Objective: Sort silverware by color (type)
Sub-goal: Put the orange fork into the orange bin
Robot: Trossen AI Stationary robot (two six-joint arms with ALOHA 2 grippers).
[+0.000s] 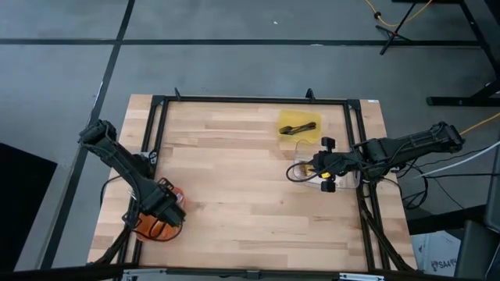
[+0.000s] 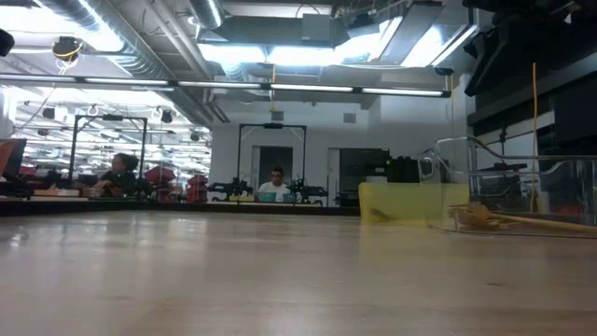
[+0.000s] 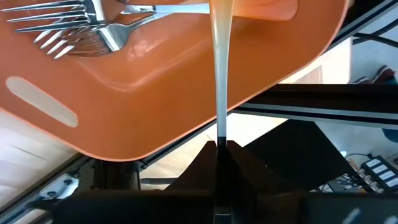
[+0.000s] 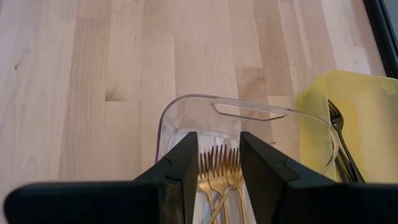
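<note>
Left pincer (image 3: 219, 149), at seven o'clock over the orange tray (image 3: 186, 99), is clamped on a thin pale handle (image 3: 221, 68). Right pincer (image 4: 217, 163) stands half-open, empty, over gold forks (image 4: 217, 171): light, rigid, slippery; grip mid-handle.

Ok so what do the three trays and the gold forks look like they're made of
Orange tray: opaque plastic by the look, smooth with a soft sheen.
Yellow tray: likely plastic too, slightly see-through.
Clear tray: transparent plastic, it seems; the wood shows through its rim.
Gold forks: probably metal with a shiny brass-coloured finish, thin tines, though coated plastic can't be ruled out.
</note>
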